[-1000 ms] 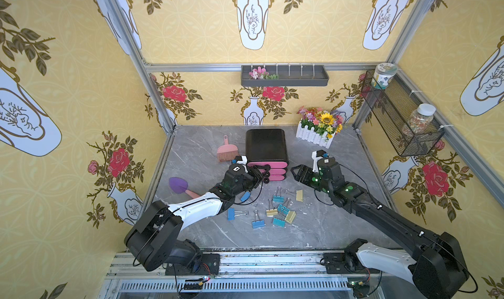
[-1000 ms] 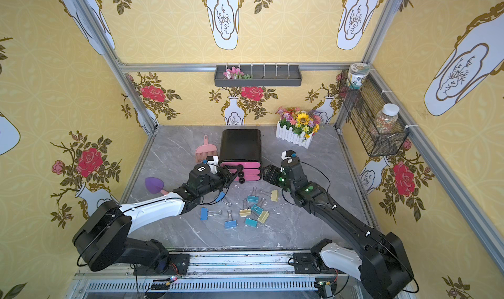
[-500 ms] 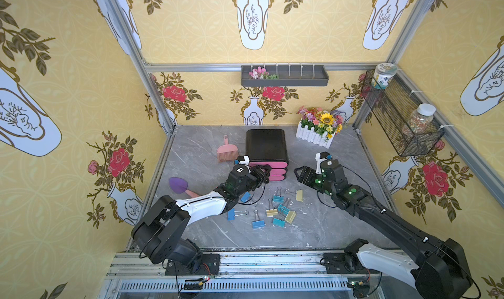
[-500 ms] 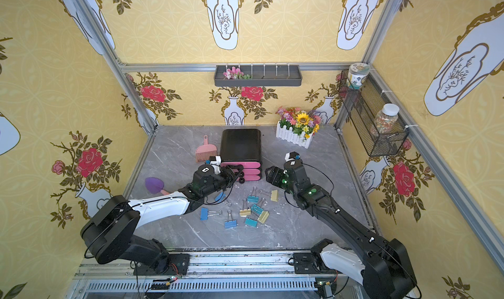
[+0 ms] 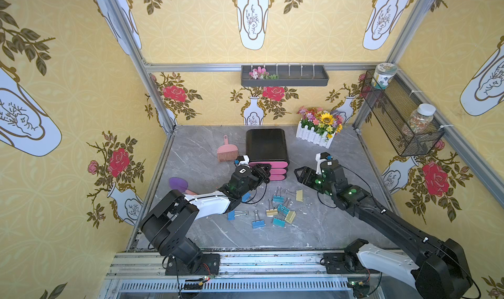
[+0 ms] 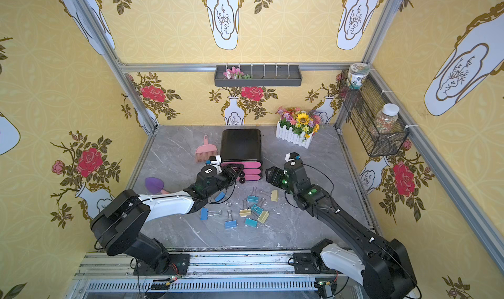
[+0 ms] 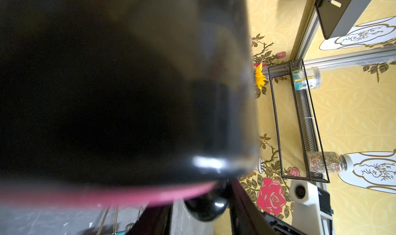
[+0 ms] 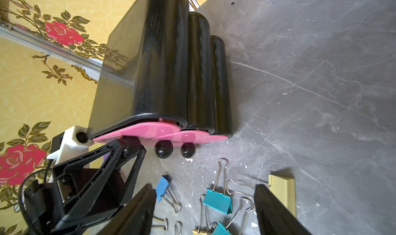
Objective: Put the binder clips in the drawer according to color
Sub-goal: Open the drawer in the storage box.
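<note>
Reaching drawer unit (image 5: pixel 266 145) completed by left gripper (image 5: pixel 266 172) within last second; jaws now seen closing around top knob (image 8: pixel 130 148); drawer not yet drawn out, so pull judged next; right gripper (image 5: pixel 300 173) held beside drawer unit, jaws spread, nothing held; binder clips (image 5: pixel 278 199) scattered on worktop (image 5: pixel 341 224) before drawer unit, none sorted; nearest teal clip (image 8: pixel 217 199) laid with loop handles pointed toward drawer unit, long axis likewise.

Folded-metal binder clips (image 5: pixel 278 199) were scattered before a black plastic drawer cabinet (image 5: pixel 266 145), pink plastic hand brush placed at its left
</note>
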